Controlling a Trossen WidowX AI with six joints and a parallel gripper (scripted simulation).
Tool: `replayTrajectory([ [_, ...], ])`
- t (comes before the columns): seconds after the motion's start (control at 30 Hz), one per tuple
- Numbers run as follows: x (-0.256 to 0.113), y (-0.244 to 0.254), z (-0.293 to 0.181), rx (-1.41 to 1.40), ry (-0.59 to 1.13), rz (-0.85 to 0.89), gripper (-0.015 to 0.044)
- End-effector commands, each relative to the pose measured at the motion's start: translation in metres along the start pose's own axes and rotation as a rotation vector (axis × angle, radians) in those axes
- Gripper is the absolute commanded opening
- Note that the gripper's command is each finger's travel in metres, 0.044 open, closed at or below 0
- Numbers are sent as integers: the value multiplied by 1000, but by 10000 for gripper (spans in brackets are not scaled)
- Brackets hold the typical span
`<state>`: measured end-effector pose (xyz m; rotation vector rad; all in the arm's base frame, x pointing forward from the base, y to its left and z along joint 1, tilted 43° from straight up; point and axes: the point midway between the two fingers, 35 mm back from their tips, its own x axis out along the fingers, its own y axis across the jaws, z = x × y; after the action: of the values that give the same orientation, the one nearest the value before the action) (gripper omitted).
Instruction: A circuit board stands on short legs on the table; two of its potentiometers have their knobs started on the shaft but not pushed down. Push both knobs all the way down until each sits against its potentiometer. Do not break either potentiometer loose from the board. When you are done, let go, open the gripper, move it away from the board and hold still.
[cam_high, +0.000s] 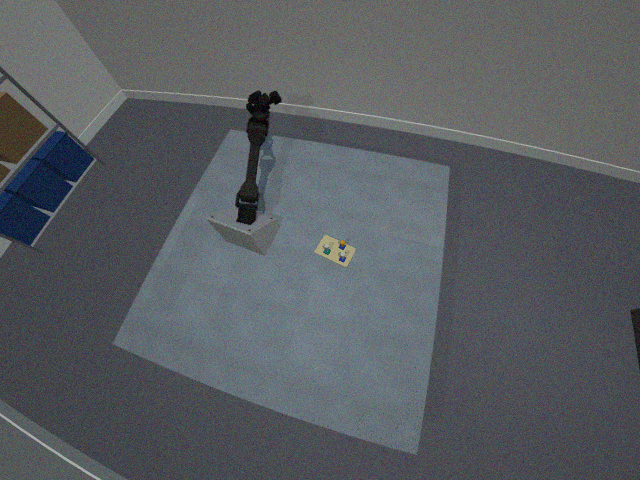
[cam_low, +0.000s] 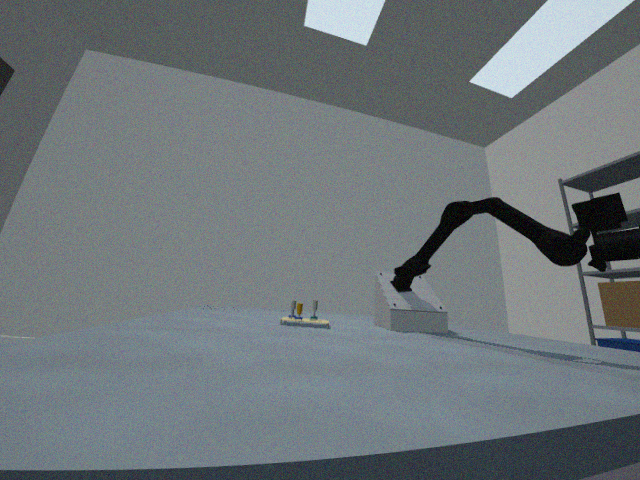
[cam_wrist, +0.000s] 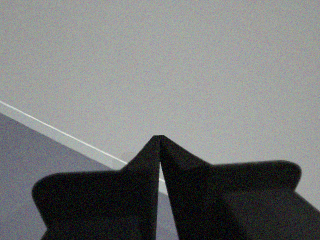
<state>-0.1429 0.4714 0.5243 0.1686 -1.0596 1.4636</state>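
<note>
The cream circuit board stands on the table. It carries a yellow-orange knob on a blue potentiometer, a grey knob or shaft on another blue one, and a second grey one on a teal one. All look upright; how far down each sits is too small to tell. My gripper is shut with its fingertips together and nothing between them. It is raised far from the board, beyond the arm's base, facing the wall. The board is out of the wrist view.
The arm's grey wedge base stands beside the board. A shelf rack with blue bins and a brown box stands off the table, on the arm's side. A wall rises behind the arm.
</note>
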Motion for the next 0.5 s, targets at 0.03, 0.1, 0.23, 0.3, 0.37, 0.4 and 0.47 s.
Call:
replayTrajectory([
  [0.03, -5, -16, -38, -34, 80, 20, 0],
  [0.1, -9, -29, -59, -55, 125, 25, 0],
  [0.23, -21, -57, -101, -91, 224, 31, 0],
  [0.3, -29, -72, -121, -106, 275, 33, 0],
  [0.37, -38, -87, -140, -118, 326, 33, 0],
  [0.4, -43, -95, -150, -124, 352, 32, 0],
  [0.47, -53, -112, -168, -133, 405, 30, 0],
])
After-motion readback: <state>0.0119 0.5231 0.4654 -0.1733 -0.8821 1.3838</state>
